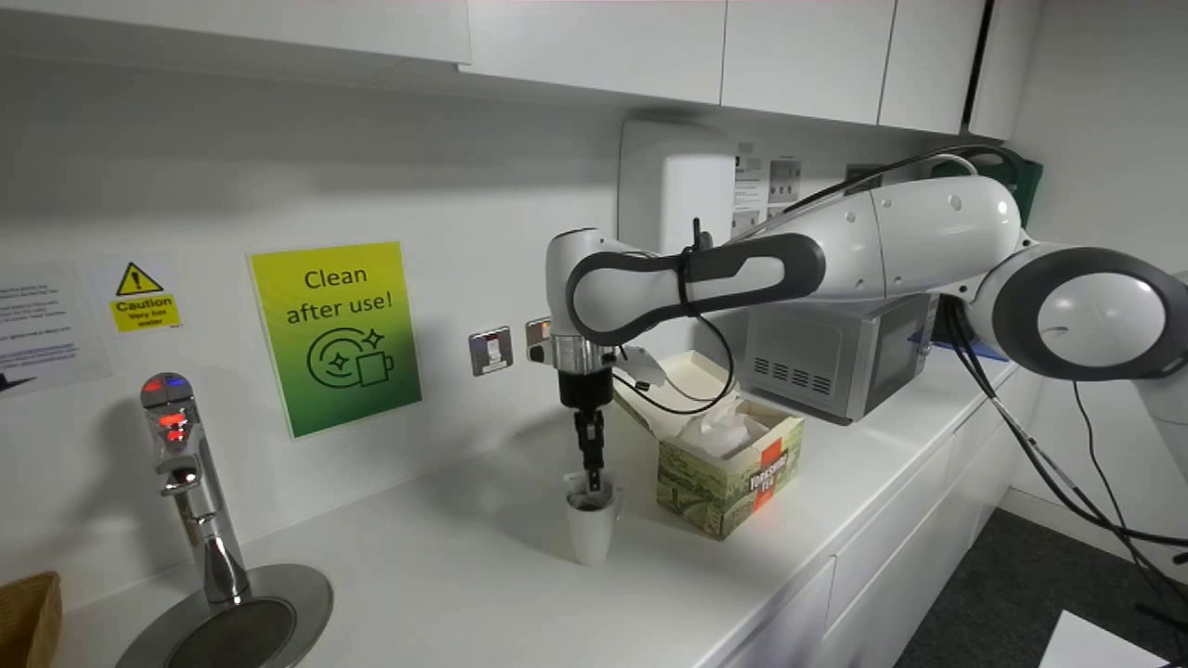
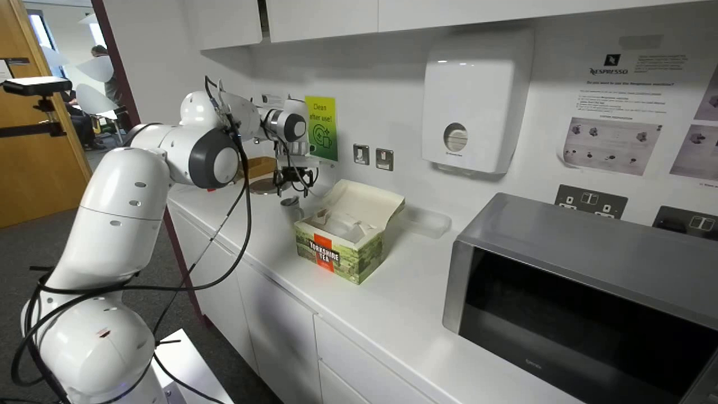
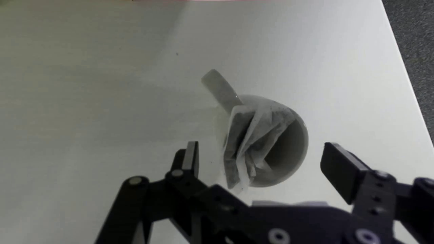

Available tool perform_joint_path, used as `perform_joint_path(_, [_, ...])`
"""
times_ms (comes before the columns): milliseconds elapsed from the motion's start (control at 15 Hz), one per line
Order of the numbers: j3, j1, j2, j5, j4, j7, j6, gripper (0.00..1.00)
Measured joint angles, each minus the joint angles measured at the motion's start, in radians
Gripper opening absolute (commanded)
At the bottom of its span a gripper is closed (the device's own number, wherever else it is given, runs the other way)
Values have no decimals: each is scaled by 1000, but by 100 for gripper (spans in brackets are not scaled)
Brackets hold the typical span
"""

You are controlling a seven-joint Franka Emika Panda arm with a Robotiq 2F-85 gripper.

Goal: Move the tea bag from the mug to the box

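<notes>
Operator: Report fingers (image 3: 342, 169) and part location.
Technician: Fingers spread wide, holding nothing. The tea bag (image 3: 259, 132) lies crumpled in the mug (image 3: 291, 157), reaching the rim.
Operator: Handling?
Technician: Presumably light, limp and easily torn. Pinch the raised paper fold gently, from above; avoid clamping the mug wall.

Tea bag (image 3: 256, 135) in the mug (image 1: 590, 538), partly over the rim; mug on the bench (image 1: 464, 575), pincer (image 1: 594, 481) above it; in an exterior view, box (image 1: 694, 490) right of the mug, microwave (image 1: 807, 351) behind the box, tap (image 1: 210, 524) well left.
</notes>
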Motion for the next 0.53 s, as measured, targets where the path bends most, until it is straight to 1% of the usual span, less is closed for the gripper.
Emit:
perform_joint_path(200, [0,0,5,6,4,0,-6,68])
perform_joint_path(267, [0,0,8,8,7,0,-7,73])
perform_joint_path(400, [0,0,17,10,15,0,-7,71])
perform_joint_path(533, [0,0,23,10,21,0,-7,66])
